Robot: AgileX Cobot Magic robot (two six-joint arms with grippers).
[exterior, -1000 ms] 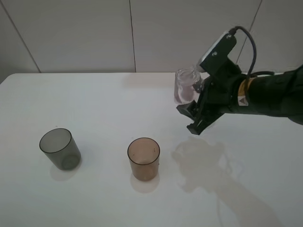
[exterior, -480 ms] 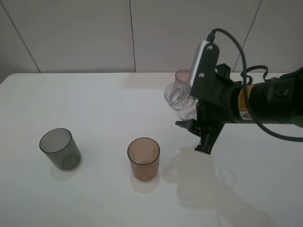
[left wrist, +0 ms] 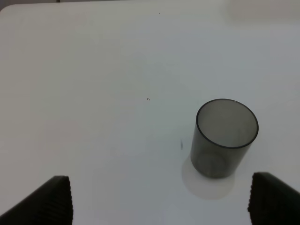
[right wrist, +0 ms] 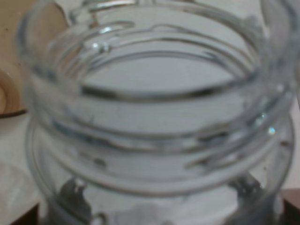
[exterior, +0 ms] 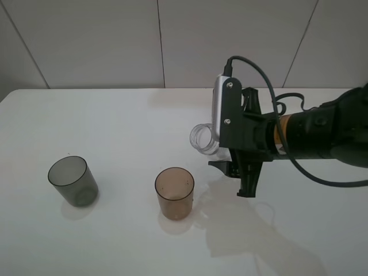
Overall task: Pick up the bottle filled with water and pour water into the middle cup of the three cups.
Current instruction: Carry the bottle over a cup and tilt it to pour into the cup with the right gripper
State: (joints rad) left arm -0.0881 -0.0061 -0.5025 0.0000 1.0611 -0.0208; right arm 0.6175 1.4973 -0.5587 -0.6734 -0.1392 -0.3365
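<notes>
The bottle [exterior: 203, 140] is clear plastic and lies tilted almost on its side in the air, its open mouth pointing left. My right gripper [exterior: 234, 173] is shut on its body. The mouth hangs a little right of and above the middle cup [exterior: 174, 193], a brown-amber tumbler standing upright. In the right wrist view the bottle's ribbed neck [right wrist: 150, 117] fills the picture, with the brown cup's rim [right wrist: 8, 91] at the edge. My left gripper [left wrist: 161, 202] is open over the bare table, near the grey cup [left wrist: 226, 138].
The smoky grey cup [exterior: 72, 181] stands at the left of the white table [exterior: 126, 126]. The right arm's black body and cable [exterior: 299, 135] stretch in from the right edge. A white panelled wall backs the table.
My right gripper has carried the bottle left and down toward the brown cup and tipped it further onto its side. The arm now covers the cup behind it.
</notes>
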